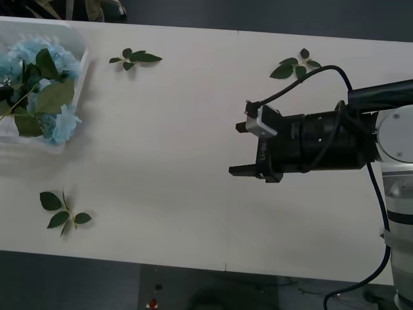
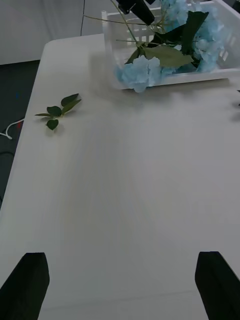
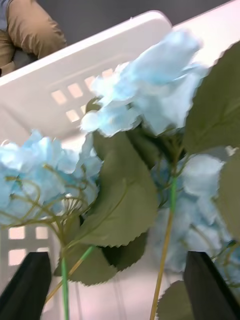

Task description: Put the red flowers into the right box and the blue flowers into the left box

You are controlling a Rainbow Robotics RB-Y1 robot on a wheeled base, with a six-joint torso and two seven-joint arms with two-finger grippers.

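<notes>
The blue flowers lie piled in the left box, a white slotted basket at the table's far left. One bloom hangs over its near rim. My left gripper hovers open just over the blue flowers inside the basket, holding nothing, and it appears as a dark shape above the box. My right gripper is open and empty above bare table at centre right, pointing toward the left box. The red flowers and the right box are out of view.
Loose green leaf sprigs lie on the white table: one at the back middle, one at the back right, one near the front left edge. The right arm's cable loops above its wrist.
</notes>
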